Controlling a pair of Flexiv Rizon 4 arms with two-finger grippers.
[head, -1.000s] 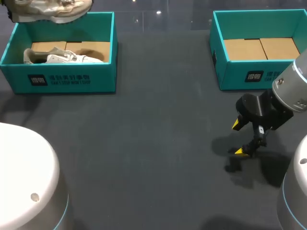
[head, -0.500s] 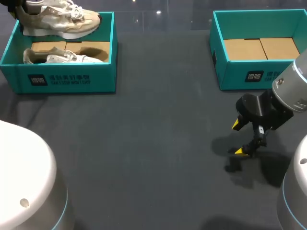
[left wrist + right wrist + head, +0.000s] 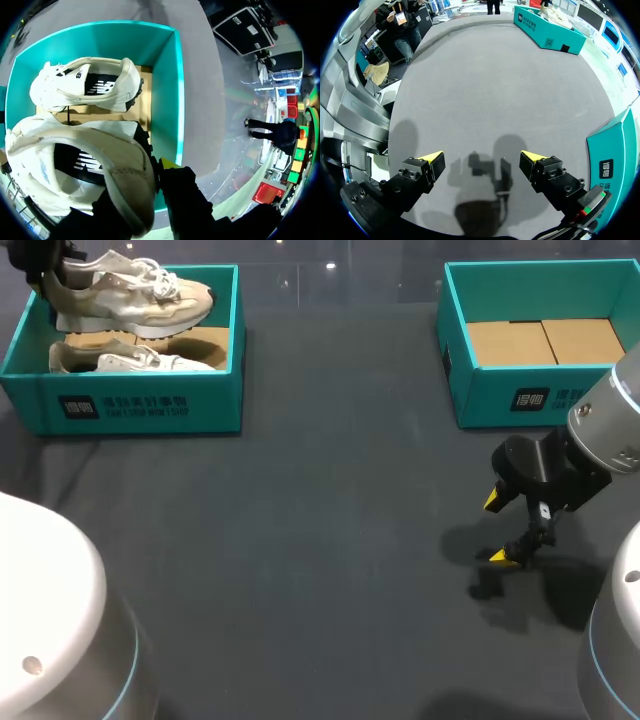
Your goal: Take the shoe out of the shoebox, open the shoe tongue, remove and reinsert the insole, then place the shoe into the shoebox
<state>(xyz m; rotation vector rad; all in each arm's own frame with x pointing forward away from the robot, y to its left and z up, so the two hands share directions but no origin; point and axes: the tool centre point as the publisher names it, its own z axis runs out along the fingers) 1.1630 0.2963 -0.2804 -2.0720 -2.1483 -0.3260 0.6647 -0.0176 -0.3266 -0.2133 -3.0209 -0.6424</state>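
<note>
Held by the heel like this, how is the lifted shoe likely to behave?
The shoe hangs roughly level though gripped only at the heel, so it is probably light with a fairly stiff sole. Its padded heel could squash between the fingers and twist. Loose laces may snag the shoebox rim.

Bright, even light falls from overhead; the right gripper (image 3: 497, 528) throws a soft dark shadow (image 3: 510, 595) onto the grey table (image 3: 300, 540) beneath it; small white glints (image 3: 330, 266) dot the table's far edge.

There are two teal shoeboxes (image 3: 140, 405) (image 3: 500, 400), two pale shoes (image 3: 135, 295) (image 3: 140, 362) and two yellow-tipped pincers (image 3: 157, 172) (image 3: 497, 530) in all.
</note>
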